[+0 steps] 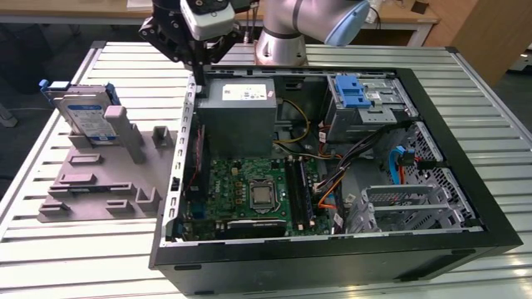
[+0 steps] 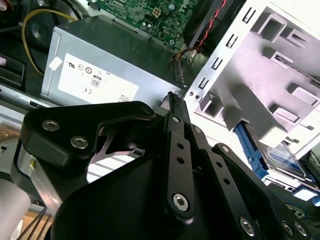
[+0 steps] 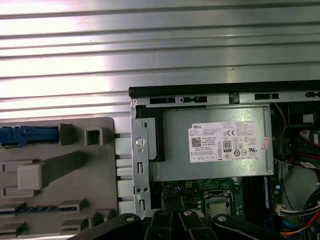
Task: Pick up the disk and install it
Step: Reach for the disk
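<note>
The disk (image 1: 87, 115), silver-grey with a blue-and-white label and a blue frame, stands on edge in a grey holder (image 1: 99, 180) on the exterior view's left, outside the computer case. In the second wrist view the disk (image 2: 280, 156) lies partly hidden behind the holder; the first wrist view shows its blue edge (image 3: 29, 135). My gripper (image 1: 199, 79) hangs over the case's back left corner, well to the right of the disk. Its black fingers (image 2: 172, 97) are shut together with nothing between them, above the case wall beside the grey metal box (image 2: 100, 75).
The open computer case (image 1: 465, 156) lies on a ribbed metal table (image 1: 75, 255). Inside are the grey metal box with a white sticker (image 1: 241, 118), a green board (image 1: 249, 193), cables, and a drive cage with a blue latch (image 1: 353, 93) at the back right.
</note>
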Robot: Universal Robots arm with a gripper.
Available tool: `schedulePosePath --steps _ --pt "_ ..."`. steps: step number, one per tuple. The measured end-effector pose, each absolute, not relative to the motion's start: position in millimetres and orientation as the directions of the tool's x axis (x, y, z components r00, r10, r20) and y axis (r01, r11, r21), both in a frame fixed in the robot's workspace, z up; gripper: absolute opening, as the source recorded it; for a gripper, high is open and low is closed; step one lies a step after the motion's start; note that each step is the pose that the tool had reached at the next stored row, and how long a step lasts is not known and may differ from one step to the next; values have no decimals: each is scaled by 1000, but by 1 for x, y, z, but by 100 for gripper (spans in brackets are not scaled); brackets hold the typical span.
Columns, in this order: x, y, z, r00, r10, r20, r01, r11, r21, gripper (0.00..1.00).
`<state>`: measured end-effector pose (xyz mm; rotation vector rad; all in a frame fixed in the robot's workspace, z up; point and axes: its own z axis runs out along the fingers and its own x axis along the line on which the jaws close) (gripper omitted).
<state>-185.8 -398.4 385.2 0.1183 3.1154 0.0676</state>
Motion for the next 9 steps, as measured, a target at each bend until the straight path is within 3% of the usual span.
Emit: schedulePosePath --steps 9 --pt "-191 -398 385 -997 76 -21 75 996 44 11"
